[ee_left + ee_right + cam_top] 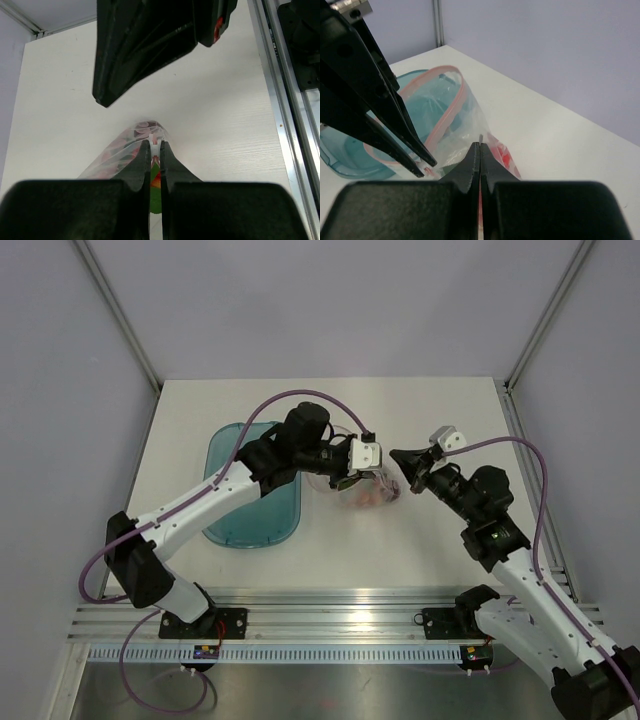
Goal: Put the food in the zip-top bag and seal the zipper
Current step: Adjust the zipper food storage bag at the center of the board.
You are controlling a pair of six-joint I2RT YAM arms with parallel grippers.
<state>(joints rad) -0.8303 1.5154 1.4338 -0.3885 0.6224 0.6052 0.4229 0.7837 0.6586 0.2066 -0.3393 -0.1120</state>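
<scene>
1. The left hand [155,146] has its fingers pressed almost together, pinching the edge of the clear, crinkly plastic zip-top bag [470,117].
2. The right hand [480,146] has its fingers fully together, with the tips in the air, clear of the bag.
3. The bag sits between both hands on the white table [430,540], just right of the teal translucent oval tray [250,510].
4. The pinkish-red zipper strip [446,112] gapes open. The small red round toy food [502,157] lies inside the bag.
</scene>
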